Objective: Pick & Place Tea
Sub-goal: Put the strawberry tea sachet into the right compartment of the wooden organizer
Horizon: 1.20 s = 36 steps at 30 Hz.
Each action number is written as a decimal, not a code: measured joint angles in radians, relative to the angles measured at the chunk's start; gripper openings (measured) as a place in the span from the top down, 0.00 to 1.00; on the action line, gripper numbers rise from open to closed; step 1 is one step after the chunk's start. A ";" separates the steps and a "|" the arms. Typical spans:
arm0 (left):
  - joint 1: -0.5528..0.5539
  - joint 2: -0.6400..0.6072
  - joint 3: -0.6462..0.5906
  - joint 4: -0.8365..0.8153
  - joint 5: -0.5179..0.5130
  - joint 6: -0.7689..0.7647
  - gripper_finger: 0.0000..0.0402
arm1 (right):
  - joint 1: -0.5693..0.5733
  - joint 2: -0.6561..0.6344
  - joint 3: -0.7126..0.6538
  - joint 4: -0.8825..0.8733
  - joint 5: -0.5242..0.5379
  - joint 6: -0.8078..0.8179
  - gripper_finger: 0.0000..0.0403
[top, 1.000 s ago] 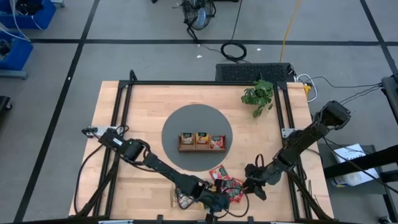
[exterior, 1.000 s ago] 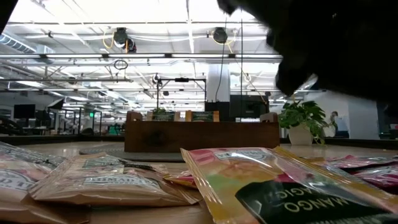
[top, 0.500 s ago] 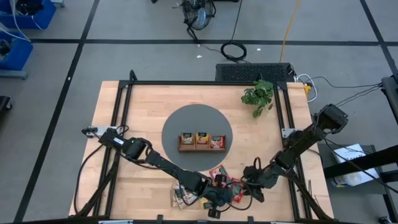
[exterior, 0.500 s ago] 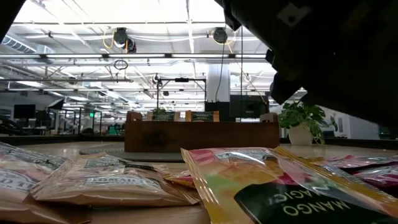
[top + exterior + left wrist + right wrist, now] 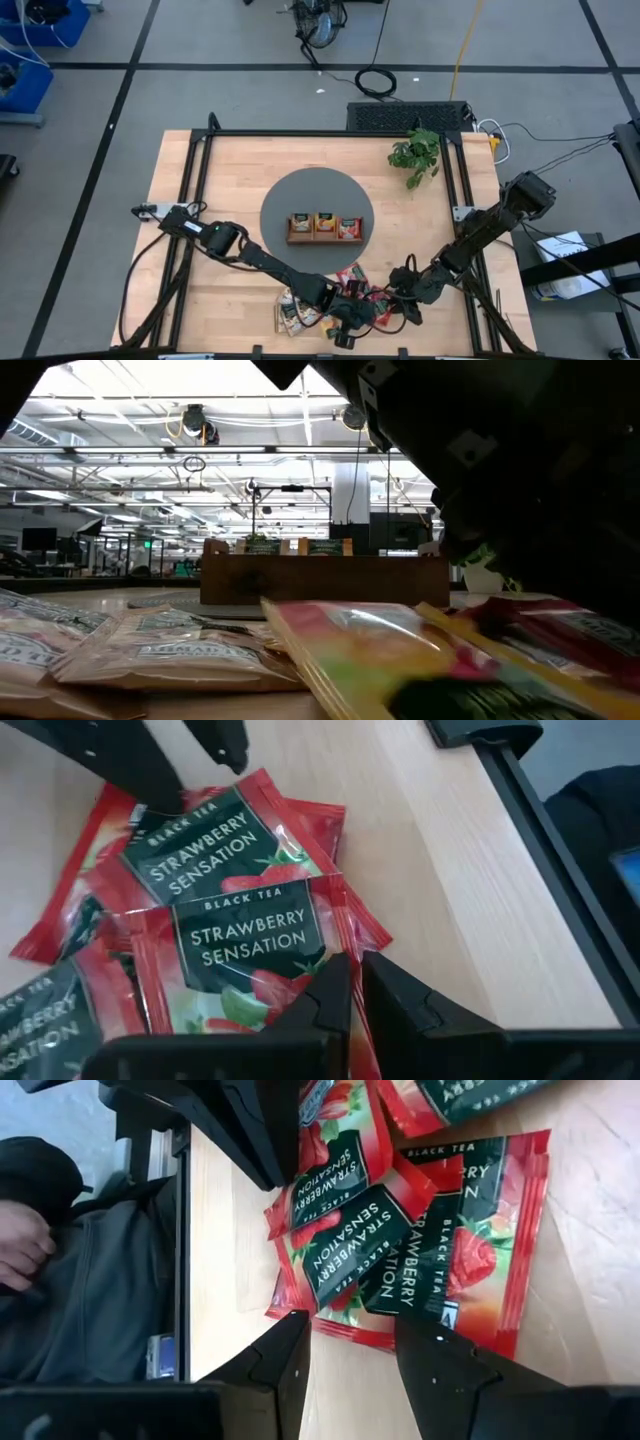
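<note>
Tea sachets: loose pile [image 5: 340,298] on the wooden table [image 5: 230,200], on the near side of the grey round mat [image 5: 300,195] and close to the table's near edge. The red ones read "Strawberry Sensation" in both wrist views [image 5: 235,910]; paler sachets [image 5: 292,315] lie at the pile's left end.

Sachets already placed: three stand in the brown wooden tray [image 5: 324,238] at the middle of the mat — one in each compartment.

Left gripper: [image 5: 352,322] down at the pile on the near side of the mat. In its wrist view the two dark fingers [image 5: 325,1005] stand almost together, nipped on the edge of a red strawberry sachet [image 5: 250,945] that lies on top of the other red ones.

Right gripper: [image 5: 400,300] low over the right end of the pile, near-right of the mat. Its fingers [image 5: 440,1360] are spread apart with the bare table between them, holding nothing, and the red sachets [image 5: 400,1240] lie just beyond the tips.

Plant: small green potted plant [image 5: 416,153] on the table, to the far right of the mat.

Low view: a yellow-and-pink sachet [image 5: 360,650] fills the foreground, pale sachets [image 5: 170,650] beside it, the tray [image 5: 320,575] behind, and a dark arm overhead.

Person: a dark-sleeved arm and a hand [image 5: 25,1245] show past the table's edge in the right wrist view.
</note>
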 joint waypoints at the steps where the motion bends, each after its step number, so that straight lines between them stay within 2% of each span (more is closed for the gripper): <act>1: 0.002 0.000 0.000 0.000 0.004 0.000 0.91 | -0.003 0.000 0.000 0.001 0.000 -0.008 0.66; 21: 0.027 0.012 0.000 0.029 -0.002 0.028 0.91 | -0.064 0.000 0.000 0.016 0.006 -0.069 0.66; 24: 0.027 0.014 0.000 0.026 0.001 0.027 0.91 | -0.071 0.000 0.000 0.016 0.003 -0.118 0.65; 31: 0.027 0.014 -0.009 0.038 0.001 0.029 0.91 | -0.071 0.000 0.000 -0.009 0.007 -0.094 0.62; 33: 0.027 0.014 -0.010 0.038 0.000 0.030 0.91 | -0.071 0.000 0.000 -0.016 0.008 -0.091 0.65; 36: 0.027 0.014 -0.010 0.041 0.000 0.039 0.91 | -0.071 0.000 0.000 -0.022 0.032 -0.105 0.73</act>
